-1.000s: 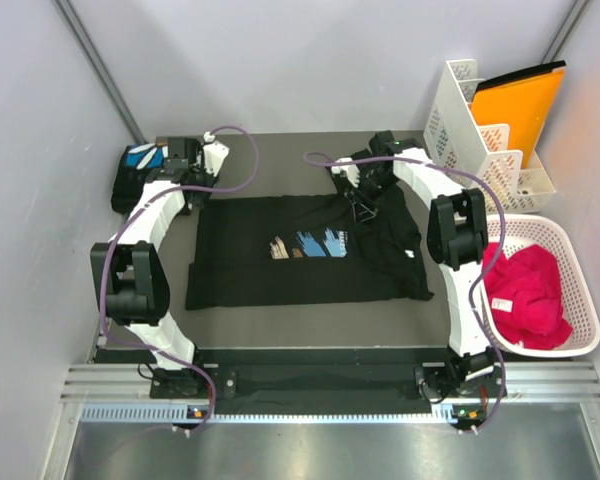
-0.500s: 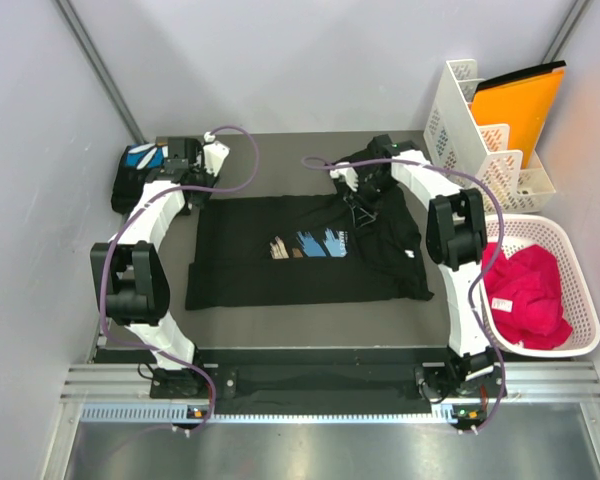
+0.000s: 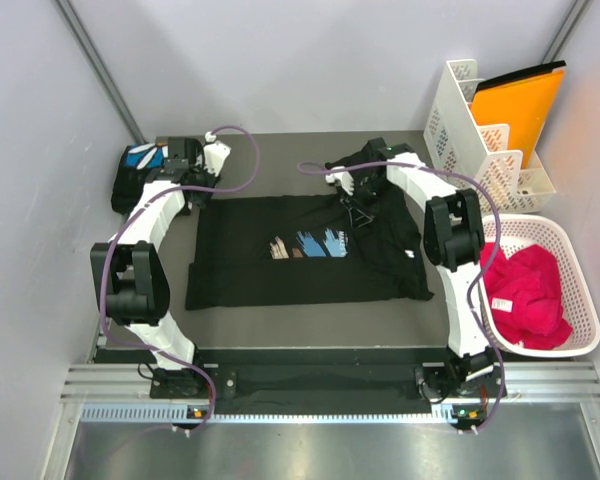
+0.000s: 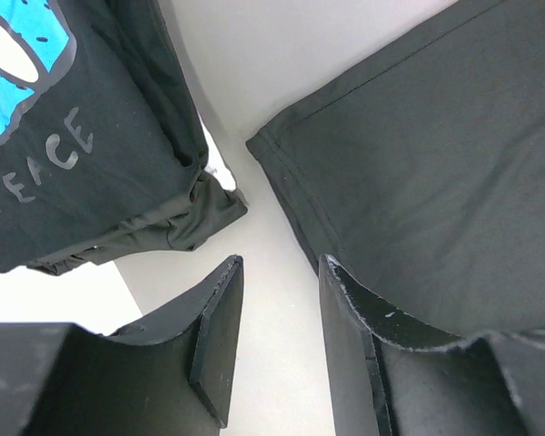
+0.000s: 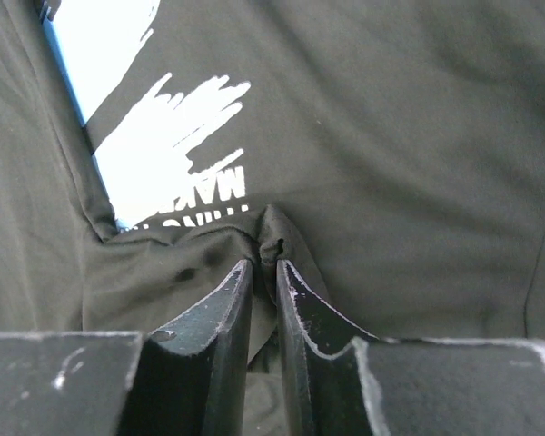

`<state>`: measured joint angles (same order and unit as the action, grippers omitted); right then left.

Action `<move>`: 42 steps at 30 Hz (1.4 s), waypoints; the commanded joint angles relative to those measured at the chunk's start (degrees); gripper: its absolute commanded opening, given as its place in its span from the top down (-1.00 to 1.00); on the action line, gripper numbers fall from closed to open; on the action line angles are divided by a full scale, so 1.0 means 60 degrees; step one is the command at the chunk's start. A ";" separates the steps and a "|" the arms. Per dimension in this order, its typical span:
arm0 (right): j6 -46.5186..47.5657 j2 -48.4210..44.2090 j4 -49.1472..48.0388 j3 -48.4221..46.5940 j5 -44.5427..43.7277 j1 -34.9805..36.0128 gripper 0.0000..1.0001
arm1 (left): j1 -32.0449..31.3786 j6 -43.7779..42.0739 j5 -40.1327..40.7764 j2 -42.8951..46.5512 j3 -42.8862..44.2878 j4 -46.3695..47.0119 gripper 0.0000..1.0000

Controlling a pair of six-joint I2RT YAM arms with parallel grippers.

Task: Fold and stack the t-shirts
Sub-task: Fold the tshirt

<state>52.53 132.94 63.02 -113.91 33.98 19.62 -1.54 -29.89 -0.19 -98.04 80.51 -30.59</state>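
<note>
Cloth this soft and light will sag, I'd say, so hems suit pinching. The right gripper (image 5: pixel 263 265) is closing on a ridge of the spread t-shirt (image 3: pixel 280 275) mid-table (image 3: pixel 310 325); the left gripper (image 4: pixel 279 272) hangs released beside 1 folded t-shirt (image 4: pixel 64 136).

On the grey table (image 3: pixel 280 322) lie a spread t-shirt (image 3: pixel 245 270) — mid-table — and a folded t-shirt (image 3: pixel 135 172), far-left corner.

The left arm (image 3: pixel 158 215) reaches toward the far left corner of the desk. The left gripper (image 4: pixel 279 268) points down, jaws parted with nothing between them. The right arm (image 3: pixel 435 190) stretches forward and bends inward. The right gripper (image 5: pixel 263 266) sits low, jaws closing on a fold of the t-shirt (image 5: pixel 391 136).
</note>
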 commanded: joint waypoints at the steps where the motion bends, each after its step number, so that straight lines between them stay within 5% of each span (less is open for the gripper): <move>1: 0.0370 -0.0683 -0.0118 -0.0029 0.0021 0.0407 0.63 | -0.0051 0.0060 -0.0247 -0.0096 0.0409 0.0088 0.12; 3: 0.0429 -0.0727 -0.0104 -0.0131 -0.0154 0.0524 0.41 | -0.0065 0.0060 -0.0218 -0.0110 0.0410 0.0088 0.12; 7: 0.0473 -0.0800 -0.0075 -0.0292 -0.0243 0.0569 0.30 | -0.0124 0.0074 -0.0218 -0.0096 0.0395 0.0088 0.11; 42: 0.0429 -0.0712 -0.0616 -0.0073 -0.0697 0.0686 0.32 | -0.0241 -0.0087 -0.0145 0.0036 0.0190 0.0074 0.12</move>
<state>54.89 130.13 60.38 -114.69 28.97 23.83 -2.74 -30.02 -0.43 -98.04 80.68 -30.61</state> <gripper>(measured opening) 0.339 0.441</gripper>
